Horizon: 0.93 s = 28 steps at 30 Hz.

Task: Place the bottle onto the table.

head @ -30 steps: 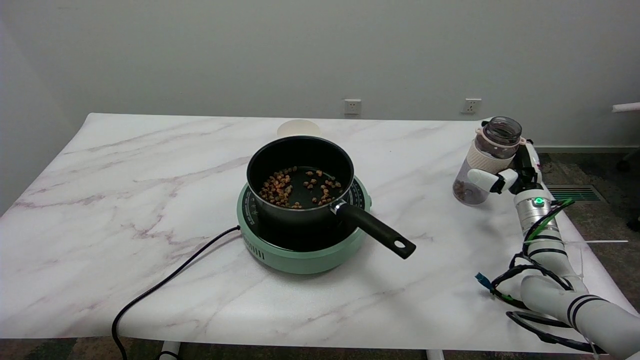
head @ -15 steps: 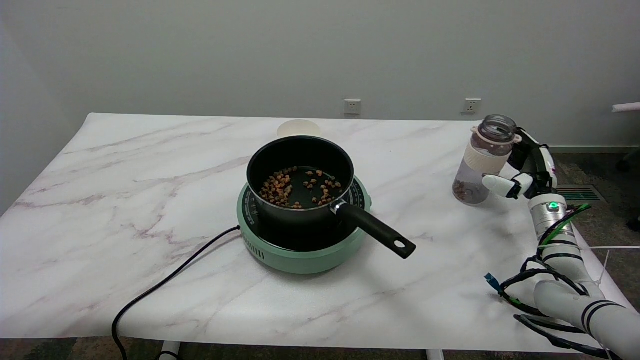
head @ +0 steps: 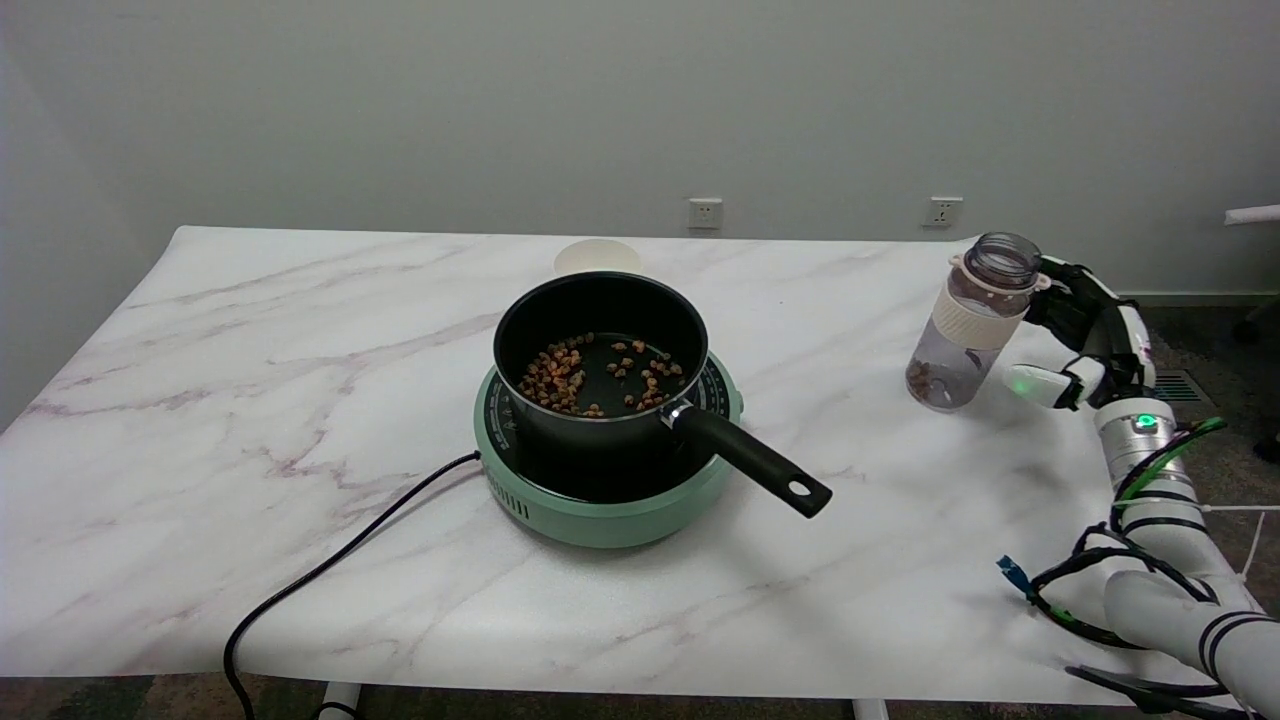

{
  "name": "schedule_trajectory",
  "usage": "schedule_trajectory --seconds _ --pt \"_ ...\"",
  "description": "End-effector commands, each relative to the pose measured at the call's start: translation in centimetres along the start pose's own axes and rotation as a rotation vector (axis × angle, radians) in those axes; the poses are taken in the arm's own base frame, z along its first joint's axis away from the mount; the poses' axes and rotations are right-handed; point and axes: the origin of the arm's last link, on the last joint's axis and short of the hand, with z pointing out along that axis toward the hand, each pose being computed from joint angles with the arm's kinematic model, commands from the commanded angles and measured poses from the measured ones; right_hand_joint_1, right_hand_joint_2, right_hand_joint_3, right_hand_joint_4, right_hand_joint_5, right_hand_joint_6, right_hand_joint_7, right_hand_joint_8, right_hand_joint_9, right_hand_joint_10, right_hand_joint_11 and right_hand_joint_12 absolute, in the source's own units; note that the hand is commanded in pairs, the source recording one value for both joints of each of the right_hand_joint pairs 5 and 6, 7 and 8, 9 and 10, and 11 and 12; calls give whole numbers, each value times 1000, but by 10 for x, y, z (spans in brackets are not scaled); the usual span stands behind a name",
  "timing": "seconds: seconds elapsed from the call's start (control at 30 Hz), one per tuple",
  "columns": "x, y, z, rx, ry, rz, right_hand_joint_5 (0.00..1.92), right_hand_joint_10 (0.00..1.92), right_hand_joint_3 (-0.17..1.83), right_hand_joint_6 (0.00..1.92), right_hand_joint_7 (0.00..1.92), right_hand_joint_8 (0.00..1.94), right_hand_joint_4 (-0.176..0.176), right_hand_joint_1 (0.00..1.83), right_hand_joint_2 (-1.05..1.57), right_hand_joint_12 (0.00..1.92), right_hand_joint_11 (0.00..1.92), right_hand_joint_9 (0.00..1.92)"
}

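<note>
The clear plastic bottle [head: 968, 322], which has no cap, a cream ribbed band around its upper part and a few brown pieces at its bottom, stands on the white marble-patterned tabletop [head: 300, 420] near the right edge. It looks a little tilted in the picture, with the open mouth leaning to the right. Its base is on the surface.

The black-and-white right hand [head: 1085, 340] is just beside the bottle, on its right side. The fingers are spread apart and hold nothing; there is a visible gap between the white thumb tip and the lower part of the bottle, and the dark upper fingers curve near the neck of the bottle, but whether they touch it I cannot tell. A green light shines on the wrist, and black and green cables hang around the white arm below it.

In the middle of the tabletop sits a round mint-green electric cooker [head: 608, 478] with a black power cord [head: 330, 568] that runs to the front left edge. On the cooker stands a black saucepan [head: 600, 350] with small brown pieces inside, and its black handle points to the front right. Behind the saucepan lies a pale round lid or dish [head: 596, 256], partly hidden.
</note>
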Motion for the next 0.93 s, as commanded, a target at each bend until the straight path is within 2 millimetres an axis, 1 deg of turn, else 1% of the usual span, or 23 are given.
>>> schedule_trajectory --seconds 0.03,0.23,0.33,0.47,0.63,0.77,0.93 --pt "75 -5 -12 -14 131 -96 452 648 1079 452 806 806 0 1257 -739 676 676 648" --pt "106 -21 -11 20 156 -171 425 736 1036 425 877 877 0 1323 -591 826 826 736" --pt "120 -29 -10 42 171 -212 423 758 1025 423 911 911 0 1348 -513 849 849 758" --pt "132 -36 -7 49 188 -252 429 768 1109 429 944 944 0 1364 -410 883 883 768" --pt "141 -40 -6 50 212 -273 395 763 1098 395 951 951 0 1371 -343 921 921 763" --pt "150 -38 -11 45 243 -283 399 863 1036 399 975 975 0 1363 -219 955 955 863" --pt "166 -42 -18 63 303 -282 451 889 1085 451 1000 1000 0 1354 -215 977 977 889"
